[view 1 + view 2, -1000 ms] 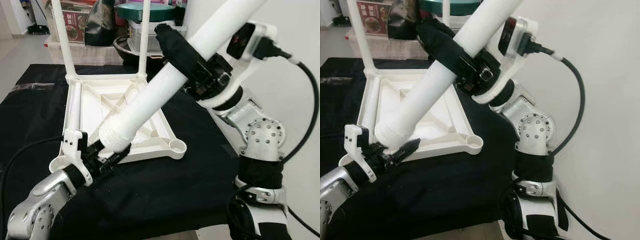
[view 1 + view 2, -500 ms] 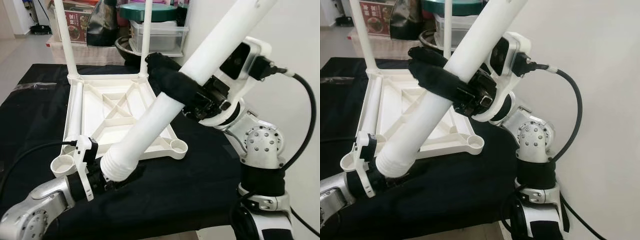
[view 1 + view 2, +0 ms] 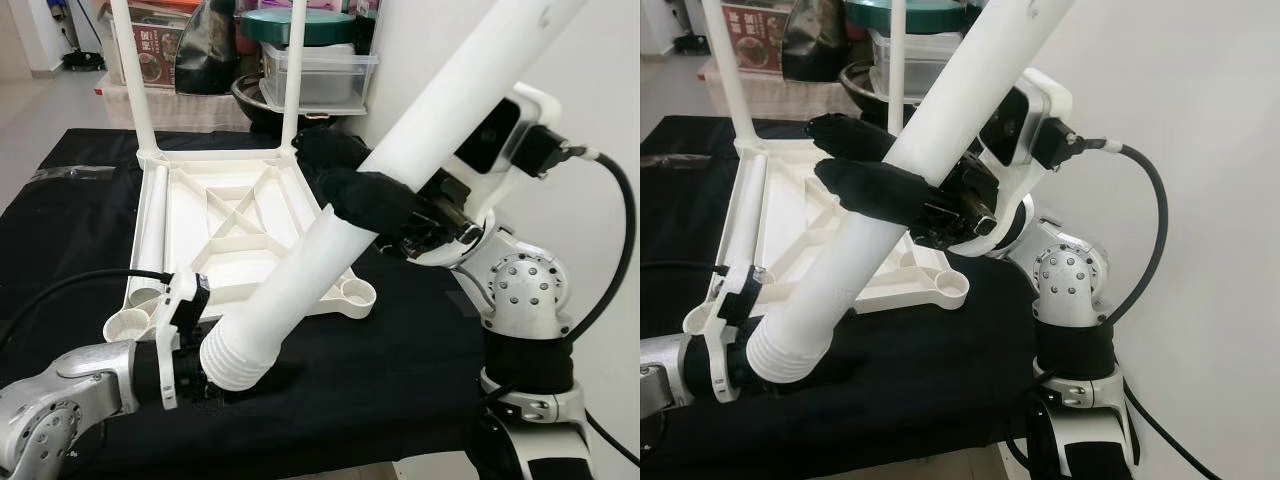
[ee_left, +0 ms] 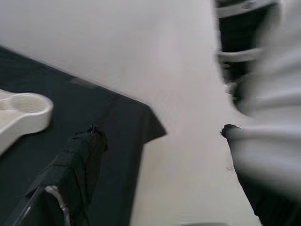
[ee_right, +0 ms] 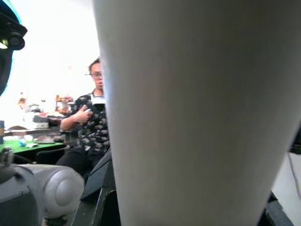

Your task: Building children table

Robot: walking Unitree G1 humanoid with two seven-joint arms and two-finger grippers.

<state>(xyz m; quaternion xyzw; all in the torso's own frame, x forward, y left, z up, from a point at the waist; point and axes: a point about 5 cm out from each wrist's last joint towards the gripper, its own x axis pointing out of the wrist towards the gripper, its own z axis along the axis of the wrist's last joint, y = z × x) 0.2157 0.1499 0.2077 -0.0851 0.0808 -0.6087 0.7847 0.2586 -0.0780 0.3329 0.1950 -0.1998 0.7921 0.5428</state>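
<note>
Since a second ago the threaded end of the table leg [image 3: 300, 290] has come away from the tabletop [image 3: 235, 225] toward me and is now over the black cloth [image 3: 400, 380]; my left gripper [image 3: 200, 385] went with it and the leg now leans steeper. My right gripper [image 3: 385, 205] is clamped round the leg mid-shaft, both black fingers wrapped on it. My left gripper sits right under the ribbed end; its fingers look spread, one dark pad [image 4: 77, 165] lying apart from the blurred tube, so I read it as open and only steadying. The tabletop lies upside down on the cloth, behind the leg. Two legs [image 3: 130, 75] already stand in its far corners. The near-left socket [image 3: 128, 325] and the near-right socket [image 3: 355, 293] are both bare. So roughly half built: this third leg is not yet seated, and a fourth remains after it. A person [image 5: 91, 122] sits in the right wrist view's background.
</note>
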